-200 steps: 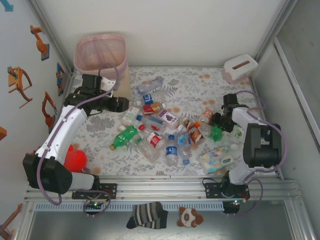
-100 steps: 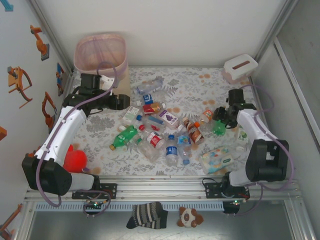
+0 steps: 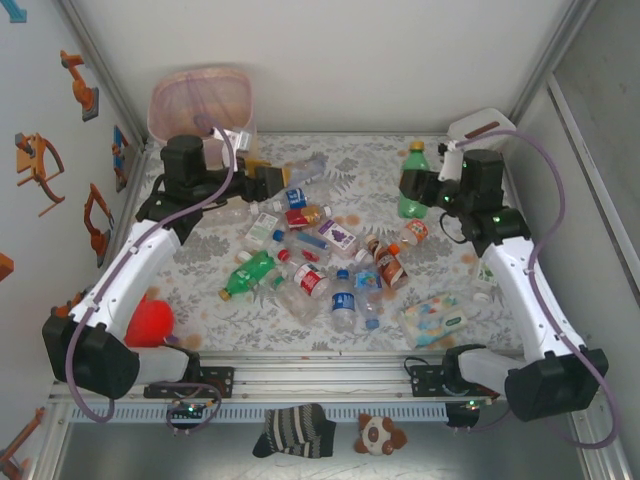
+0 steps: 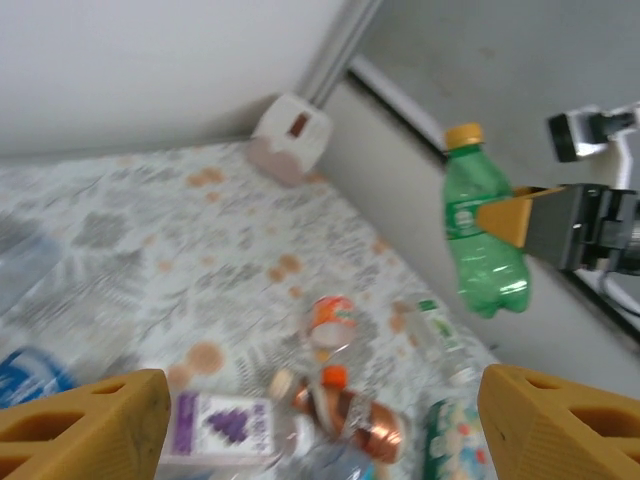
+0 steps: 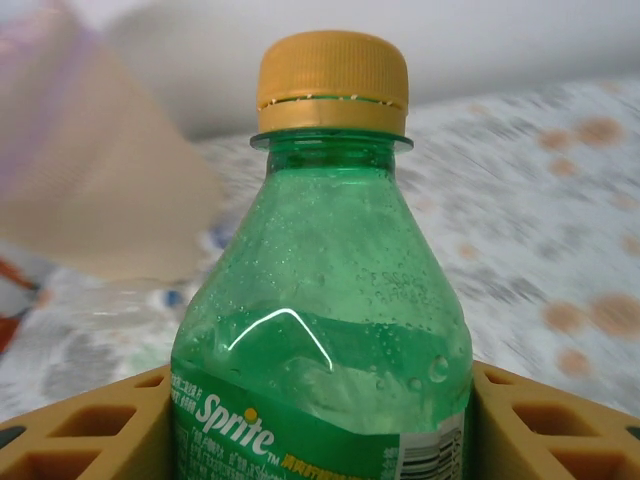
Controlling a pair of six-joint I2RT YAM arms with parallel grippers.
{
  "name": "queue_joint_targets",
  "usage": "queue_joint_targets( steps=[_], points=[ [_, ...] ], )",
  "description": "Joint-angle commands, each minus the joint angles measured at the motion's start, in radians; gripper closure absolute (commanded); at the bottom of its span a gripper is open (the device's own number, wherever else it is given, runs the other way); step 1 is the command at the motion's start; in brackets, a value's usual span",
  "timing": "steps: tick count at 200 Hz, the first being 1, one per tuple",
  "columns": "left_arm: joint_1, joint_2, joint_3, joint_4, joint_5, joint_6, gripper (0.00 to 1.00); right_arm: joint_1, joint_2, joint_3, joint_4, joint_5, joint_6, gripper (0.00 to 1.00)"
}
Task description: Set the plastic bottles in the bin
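- Bottle point(image 5: 320, 300), green plastic, Sprite label, yellow-orange cap, upright, clamped between right gripper point(image 3: 420, 186) fingers, upper right of overhead view.
- Left gripper point(image 4: 320, 420) fingers wide apart, empty, upper left near bin point(image 3: 200, 100).
- Other bottles point(image 3: 320, 260) scattered across floral table point(image 3: 380, 160), centre frame.

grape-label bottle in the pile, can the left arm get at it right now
Probably yes: the left end effector is open and empty, and the grape-label bottle lies uncovered just ahead of it, though other bottles crowd its sides.

White arms point(image 3: 135, 262), black joints (purple cables point(image 3: 560, 215))
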Motion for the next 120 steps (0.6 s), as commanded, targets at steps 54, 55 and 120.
queue_joint_targets(
  steps=[54, 55, 120],
  points=[
    [-0.126, 0.050, 0.034, 0.461, 0.261, -0.161, 0.12, 0.196, -0.039, 0.120, 0.372, -0.205, 0.050, 0.42],
    [-0.128, 0.050, 0.035, 0.467, 0.263, -0.165, 0.11, 0.199, -0.038, 0.121, 0.375, -0.207, 0.051, 0.43],
    [-0.240, 0.106, 0.116, 0.652, 0.358, -0.240, 0.07, 0.342, -0.015, 0.170, 0.527, -0.277, 0.075, 0.42]
  ],
)
